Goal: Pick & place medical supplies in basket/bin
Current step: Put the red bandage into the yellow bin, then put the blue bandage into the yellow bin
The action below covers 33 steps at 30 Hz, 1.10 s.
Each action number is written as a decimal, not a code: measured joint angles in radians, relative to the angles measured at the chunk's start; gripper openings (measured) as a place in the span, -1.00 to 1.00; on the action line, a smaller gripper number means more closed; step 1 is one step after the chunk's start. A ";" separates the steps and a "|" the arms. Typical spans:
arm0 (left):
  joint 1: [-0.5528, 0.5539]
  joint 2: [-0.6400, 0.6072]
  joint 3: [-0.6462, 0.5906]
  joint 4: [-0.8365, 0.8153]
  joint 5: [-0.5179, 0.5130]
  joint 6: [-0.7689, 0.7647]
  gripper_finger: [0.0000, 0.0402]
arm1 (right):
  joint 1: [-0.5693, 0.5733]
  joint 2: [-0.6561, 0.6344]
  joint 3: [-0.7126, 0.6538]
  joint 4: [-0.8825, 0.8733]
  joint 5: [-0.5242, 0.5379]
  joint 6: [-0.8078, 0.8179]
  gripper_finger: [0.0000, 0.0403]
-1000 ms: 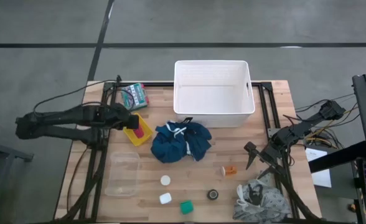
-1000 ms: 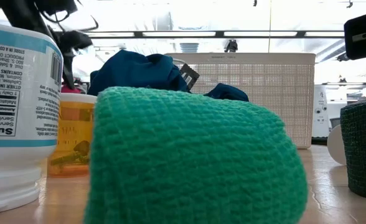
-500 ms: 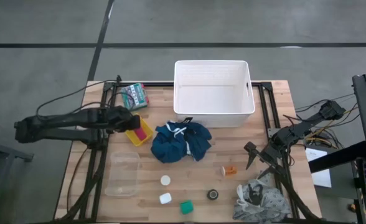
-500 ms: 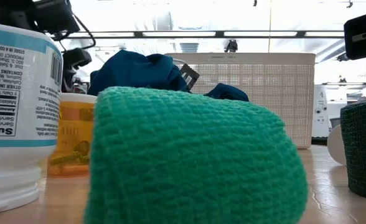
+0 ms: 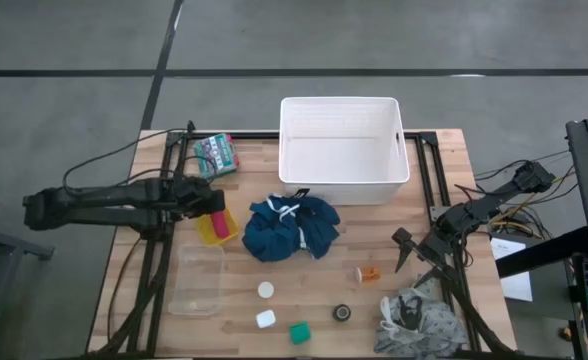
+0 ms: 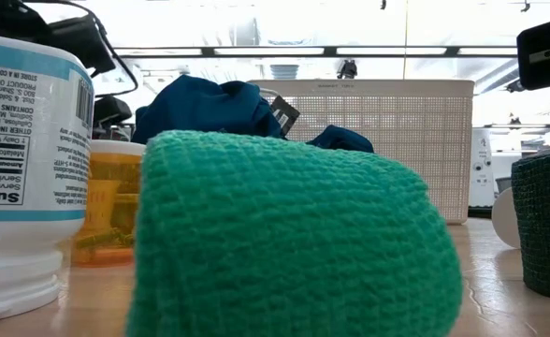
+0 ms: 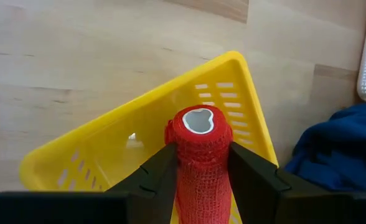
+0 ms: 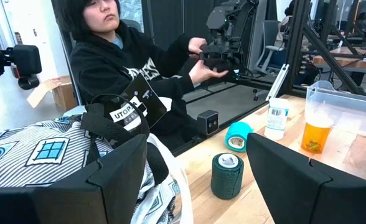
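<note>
At the table's left side the left gripper [image 5: 211,201] is clamped on the red tape roll [image 7: 198,163], its two dark fingers [image 7: 160,175] pressed against the roll's sides, and it holds the roll just above the small yellow tray [image 5: 220,226], whose slotted floor shows under it in the left wrist view. Behind the tray, near the table's far left corner, lies the flat green patterned packet [image 5: 215,153]. In front of the tray, toward the near edge, sits the clear plastic box [image 5: 197,282]. Near the table's middle the dark blue garment [image 5: 290,227] lies in a crumpled heap just beside the tray, and behind it the large white tub [image 5: 343,148] stands at the far edge. Along the near edge, from left to right, are two small white pieces [image 5: 265,290], a green tape roll [image 5: 300,333] and a black tape roll [image 5: 342,313]; the small orange pill bottle [image 5: 370,273] lies a little farther back, to the right of them. At the near right corner the grey-white patterned cloth [image 5: 420,322] is bunched up, and the right gripper [image 5: 408,252] waits just above it with its fingers apart and nothing between them. In the right wrist view a person in a dark hoodie [image 8: 124,65] sits beyond the table.
</note>
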State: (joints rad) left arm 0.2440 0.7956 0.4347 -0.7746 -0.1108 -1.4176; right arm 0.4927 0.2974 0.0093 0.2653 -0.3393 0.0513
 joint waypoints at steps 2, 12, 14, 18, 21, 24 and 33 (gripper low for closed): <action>0.000 0.000 0.000 0.000 0.000 0.004 -0.28 | 0.000 0.000 0.000 0.000 0.000 0.000 0.35; 0.000 0.000 0.000 0.025 0.015 0.007 0.24 | 0.000 0.000 0.000 0.000 0.000 0.000 0.35; 0.000 0.000 0.000 0.029 0.015 0.007 0.32 | 0.000 0.000 0.000 0.000 0.000 0.000 0.35; 0.000 0.000 0.000 0.031 0.015 0.007 0.41 | 0.000 0.000 0.000 0.000 0.000 0.000 0.35; 0.000 0.000 0.000 0.032 0.015 0.007 0.42 | 0.000 0.000 0.000 0.000 0.000 0.000 0.35; 0.000 0.000 0.000 0.034 0.015 0.007 0.41 | 0.000 0.000 0.000 0.000 0.000 0.000 0.35; 0.000 0.000 0.061 0.053 0.010 0.152 0.38 | 0.000 0.000 0.000 0.000 0.000 0.000 0.35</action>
State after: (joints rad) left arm 0.2440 0.7951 0.4958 -0.7211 -0.1009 -1.2653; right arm 0.4925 0.2970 0.0093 0.2652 -0.3396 0.0513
